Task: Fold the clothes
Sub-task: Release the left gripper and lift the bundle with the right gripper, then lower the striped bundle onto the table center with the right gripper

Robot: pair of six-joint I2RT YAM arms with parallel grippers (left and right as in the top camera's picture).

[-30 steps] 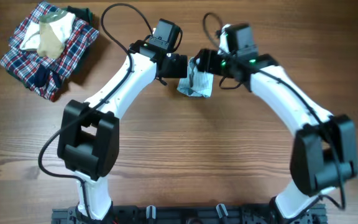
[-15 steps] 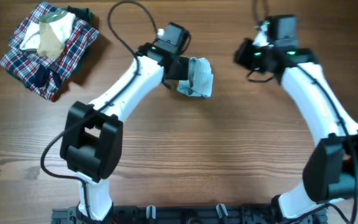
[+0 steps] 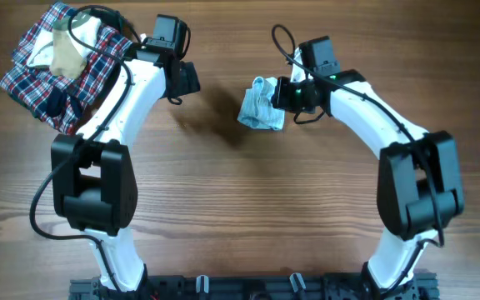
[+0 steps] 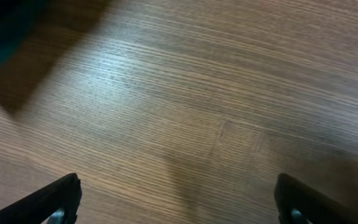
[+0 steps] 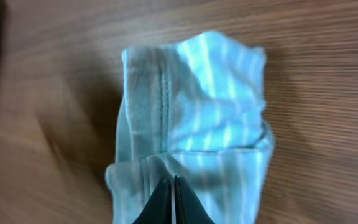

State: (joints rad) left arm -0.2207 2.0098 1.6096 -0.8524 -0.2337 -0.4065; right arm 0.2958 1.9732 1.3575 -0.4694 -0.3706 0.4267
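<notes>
On right wrist cam: right gripper shut at edge of clothes, pinch unclear. Overhead only: clothes mid-table, plaid pile far-left. Left gripper wide open, empty, over wood-grain table.

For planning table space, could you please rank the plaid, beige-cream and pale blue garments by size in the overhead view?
1. plaid garment
2. beige-cream garment and pale blue garment: too alike to rank

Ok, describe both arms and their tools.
Left arm and right arm match: white tubular links, bulky black joint housings. A thin black cable loops off each wrist. The left tool and right tool are black with slim dark fingers. Green lights glow near the right wrist.
</notes>
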